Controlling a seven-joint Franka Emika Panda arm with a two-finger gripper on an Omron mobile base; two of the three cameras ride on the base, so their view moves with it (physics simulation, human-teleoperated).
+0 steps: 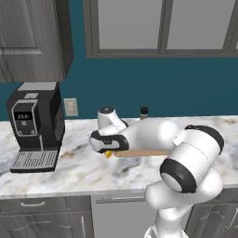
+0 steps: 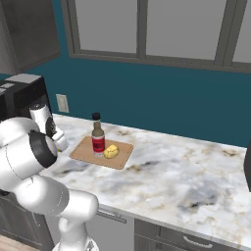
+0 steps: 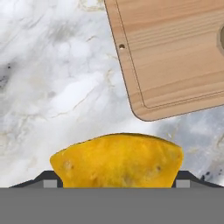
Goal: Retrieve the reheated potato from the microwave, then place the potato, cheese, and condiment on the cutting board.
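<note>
My gripper [image 3: 116, 180] is shut on the cheese [image 3: 118, 159], a yellow-orange wedge held between the fingertips [image 3: 49, 180]. It sits over the marble counter just off a rounded corner of the cutting board [image 3: 175, 57]. From the left base, the gripper [image 1: 108, 149] holds the cheese [image 1: 108, 154] low at the board's [image 1: 142, 153] left end. The potato [image 2: 111, 151] and the condiment bottle [image 2: 98, 139] stand on the cutting board [image 2: 81, 153]. The bottle's black cap [image 1: 144, 111] shows above my arm. The microwave is out of view.
A black-and-silver coffee machine [image 1: 35, 125] stands at the counter's left end, under a dark wall cabinet [image 1: 32, 39]. A wall outlet [image 1: 70, 107] sits beside it. Marble counter [image 2: 186, 171] stretches to the right of the board.
</note>
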